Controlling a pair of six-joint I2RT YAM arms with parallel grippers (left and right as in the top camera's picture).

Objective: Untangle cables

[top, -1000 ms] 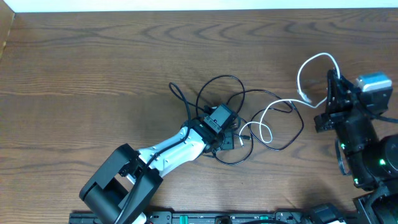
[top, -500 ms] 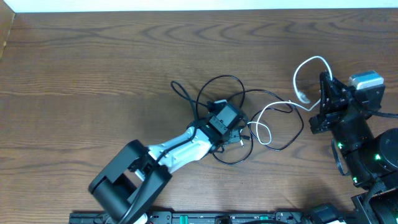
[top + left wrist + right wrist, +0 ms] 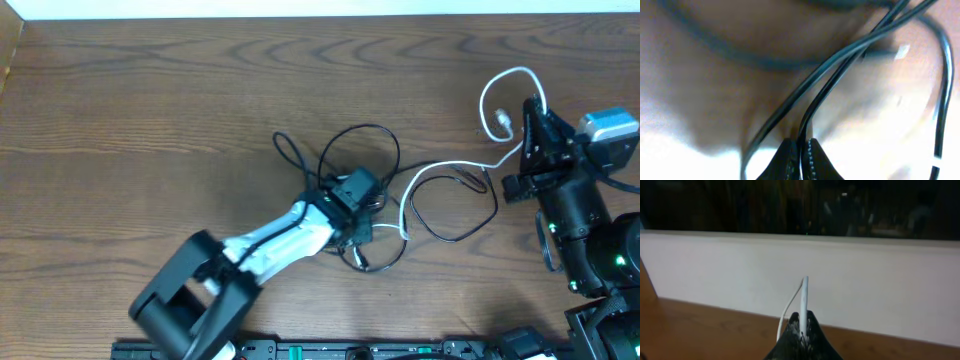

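Note:
Black cables [image 3: 362, 160] lie looped and crossed in a tangle at the table's middle. My left gripper [image 3: 352, 203] is down on the tangle, shut on a black cable [image 3: 820, 95] that runs up from between its fingertips [image 3: 801, 155]. A white cable [image 3: 452, 166] runs from the tangle to the right and up in a loop [image 3: 505, 85]. My right gripper [image 3: 530, 125] is shut on the white cable [image 3: 804, 300], holding it above the table at the right; the cable sticks up from between its fingertips [image 3: 803, 327].
A wooden table [image 3: 150, 120] with a white wall along its far edge [image 3: 890, 280]. The left arm's base [image 3: 190, 300] stands at the front left, the right arm's body [image 3: 590, 240] at the right edge. A black rail [image 3: 350, 350] runs along the front.
My right gripper has barely moved; the white cable now runs straighter out of the tangle. The black loops shifted and the left gripper shifted a little with them.

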